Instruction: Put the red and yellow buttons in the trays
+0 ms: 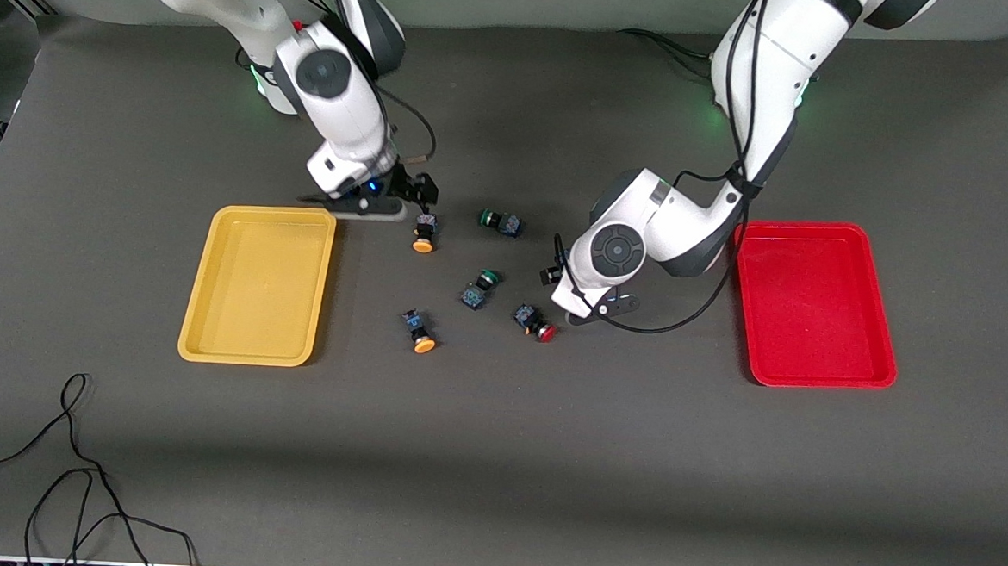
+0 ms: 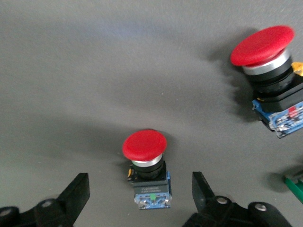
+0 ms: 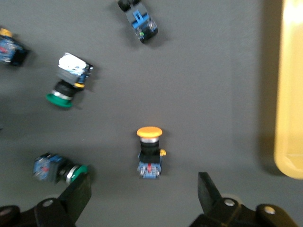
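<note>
Approach stage on both sides: neither tray holds a button yet. The yellow tray (image 1: 258, 285) lies toward the right arm's end of the table, the red tray (image 1: 816, 304) toward the left arm's end, and the switches lie scattered on the mat between them. The right gripper (image 1: 403, 193) hangs well above the mat, just beside the yellow tray's corner farthest from the front camera, its fingers (image 3: 78, 194) spread wide and empty; its wrist view shows a yellow-capped button (image 3: 150, 152) lying in line with the gap but not yet between the fingers. A second yellow-capped button (image 1: 419, 331) lies nearer the front camera. The left gripper (image 1: 593, 309) is low over the mat near the cluster, fingers (image 2: 75, 194) likewise spread and holding nothing, with a red-capped button (image 2: 147, 169) lying roughly centred in the gap ahead of it; a second red-capped button (image 2: 271, 75) lies close by. Two green-capped switches (image 1: 480, 288) (image 1: 500, 222) lie among them and are not part of the job. Judgement: each arm needs an advance and descent to bracket the dark body, not the cap, then a squeeze, lift and carry to the tray of matching colour. The close neighbours call for care.
</note>
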You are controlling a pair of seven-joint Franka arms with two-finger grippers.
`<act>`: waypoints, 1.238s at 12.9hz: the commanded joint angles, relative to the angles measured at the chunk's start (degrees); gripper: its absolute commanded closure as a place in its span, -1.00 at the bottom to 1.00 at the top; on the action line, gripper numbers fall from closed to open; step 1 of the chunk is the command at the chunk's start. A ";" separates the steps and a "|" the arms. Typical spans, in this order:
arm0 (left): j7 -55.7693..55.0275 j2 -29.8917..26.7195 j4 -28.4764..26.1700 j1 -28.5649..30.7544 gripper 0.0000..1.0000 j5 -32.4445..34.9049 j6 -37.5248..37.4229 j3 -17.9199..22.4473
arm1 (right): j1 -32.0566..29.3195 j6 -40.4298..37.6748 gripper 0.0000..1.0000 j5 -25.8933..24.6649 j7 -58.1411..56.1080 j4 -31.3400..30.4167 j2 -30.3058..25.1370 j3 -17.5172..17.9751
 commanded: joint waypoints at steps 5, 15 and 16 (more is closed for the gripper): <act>-1.68 2.04 -0.43 -1.04 -0.06 -0.33 5.10 0.39 | 2.15 8.72 -1.00 -0.13 -0.19 1.10 12.12 -0.49; 11.19 -18.06 -0.41 11.76 1.00 5.20 -23.79 0.82 | 2.60 11.90 0.62 -0.13 0.25 1.18 15.74 -0.49; 18.20 -21.05 -2.43 15.97 1.00 5.29 -25.47 0.83 | 2.60 11.90 0.67 -0.13 0.25 1.27 15.74 -0.49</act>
